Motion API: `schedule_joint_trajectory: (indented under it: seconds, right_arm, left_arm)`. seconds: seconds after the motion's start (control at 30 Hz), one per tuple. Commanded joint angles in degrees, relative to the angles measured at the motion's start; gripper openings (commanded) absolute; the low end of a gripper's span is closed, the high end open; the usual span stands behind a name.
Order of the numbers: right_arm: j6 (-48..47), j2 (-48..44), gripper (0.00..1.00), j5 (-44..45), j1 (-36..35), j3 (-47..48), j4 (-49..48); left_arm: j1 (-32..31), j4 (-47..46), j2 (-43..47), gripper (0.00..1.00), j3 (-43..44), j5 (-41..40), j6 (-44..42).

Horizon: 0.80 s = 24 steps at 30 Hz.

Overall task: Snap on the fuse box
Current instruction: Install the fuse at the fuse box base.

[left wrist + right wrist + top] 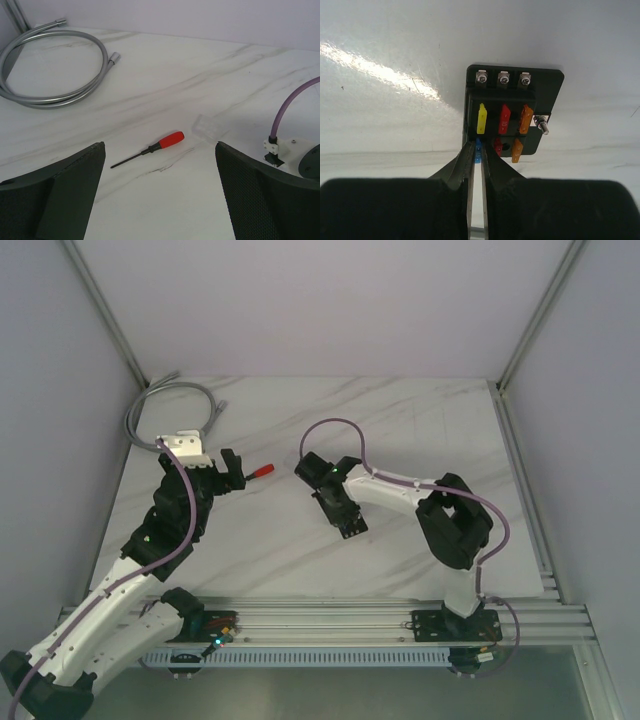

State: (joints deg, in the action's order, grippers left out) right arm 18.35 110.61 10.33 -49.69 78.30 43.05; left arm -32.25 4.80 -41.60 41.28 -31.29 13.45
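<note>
White veined table (420,430), lilac walls (320,300), coiled hose (50,102), black fuse box (512,112)

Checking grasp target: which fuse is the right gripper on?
The blue fuse, lower-left in the fuse box, under the yellow fuse. The right gripper pinches it alone; the red fuses and orange fuses sit clear.

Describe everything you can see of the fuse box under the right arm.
The fuse box is a flat black plastic block lying on the white marble table. Three silver screws line its far edge; another sticks out of one side. Its far row holds yellow, red and orange fuses, its near row blue, red and orange. The right gripper is pinched on the blue fuse at its near corner.
</note>
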Motion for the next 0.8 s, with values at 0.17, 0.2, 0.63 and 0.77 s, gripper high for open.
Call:
schedule_joint_trajectory:
  seconds: [0.17,0.2,0.63,0.77]
  right_arm:
    - [-0.4,9.4,0.0,3.8,-1.1,-7.7,-5.4]
    - [-0.5,7.7,0.0,3.1,-1.5,-7.2,-5.9]
    - [2.6,-6.3,0.29,1.2,-1.8,-3.8,-6.4]
    - [2.9,-7.1,0.3,1.6,-1.8,-3.8,-6.3]
  left_arm:
    - [0.2,0.3,0.5,1.0,-0.3,0.8,0.4]
    - [0.3,0.3,0.5,1.0,-0.3,0.8,0.4]
    - [0.3,0.2,0.5,1.0,-0.3,0.8,0.4]
    - [0.3,0.2,0.5,1.0,-0.2,0.8,0.4]
